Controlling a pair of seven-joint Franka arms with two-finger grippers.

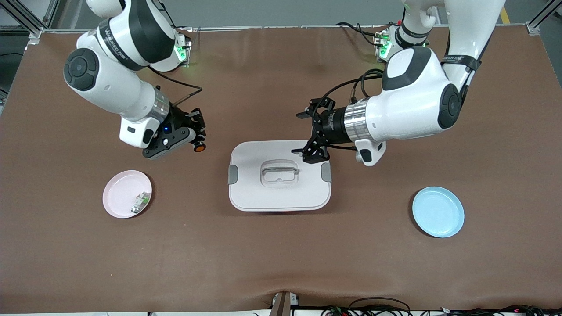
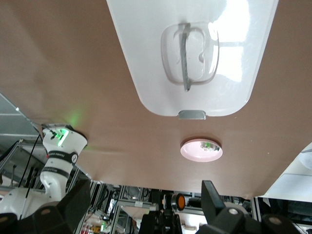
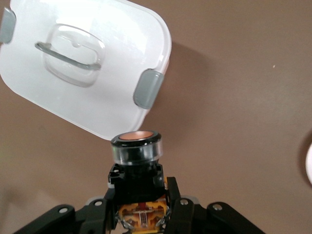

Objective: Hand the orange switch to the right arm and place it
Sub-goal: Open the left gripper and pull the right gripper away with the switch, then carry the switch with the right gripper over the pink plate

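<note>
Over bare table, right gripper (image 1: 197,137) fingers clamped on orange switch (image 1: 199,148), left gripper (image 1: 309,151) over white box (image 1: 263,197), fingers spread, empty

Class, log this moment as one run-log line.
stage: after handover | right gripper: shut on switch, above table near pink plate | left gripper: open, over box lid

Robotics lab (aluminium framing (image 1: 26,19), loose cables (image 1: 377,307))
</note>
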